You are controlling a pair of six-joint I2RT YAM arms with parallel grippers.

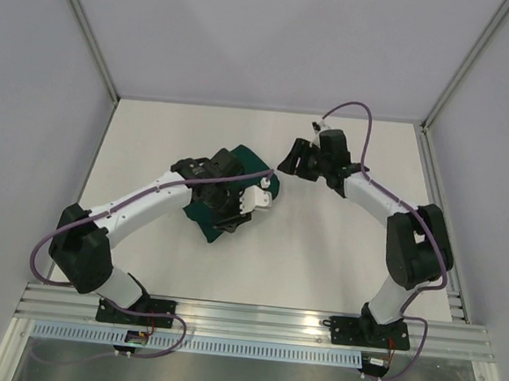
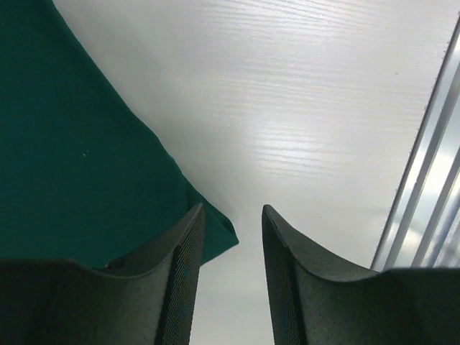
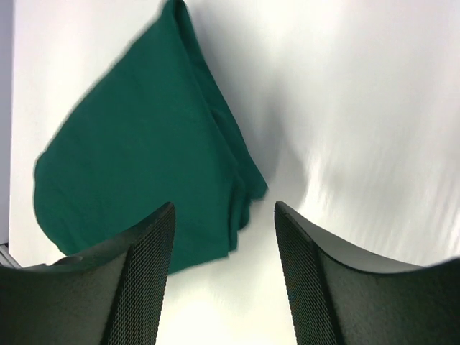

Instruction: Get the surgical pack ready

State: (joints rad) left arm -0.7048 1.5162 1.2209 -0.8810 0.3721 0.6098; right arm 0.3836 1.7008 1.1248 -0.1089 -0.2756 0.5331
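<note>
The surgical pack shows only as a dark green cloth drape (image 1: pixel 250 161), lying bunched and folded on the white table, mostly under my left arm. My left gripper (image 1: pixel 224 216) hangs low over the drape's near corner. In the left wrist view its jaws (image 2: pixel 233 215) stand open with nothing between them, and the drape (image 2: pixel 72 158) ends in a corner beside the left finger. My right gripper (image 1: pixel 290 158) is just off the drape's far right edge. In the right wrist view it (image 3: pixel 224 212) stands wide open and empty above the table, with the folded drape (image 3: pixel 144 158) ahead and to the left.
An aluminium rail (image 1: pixel 253 318) runs along the table's near edge, also visible in the left wrist view (image 2: pixel 431 180). Grey enclosure walls with metal posts (image 1: pixel 89 45) close off the left, back and right sides.
</note>
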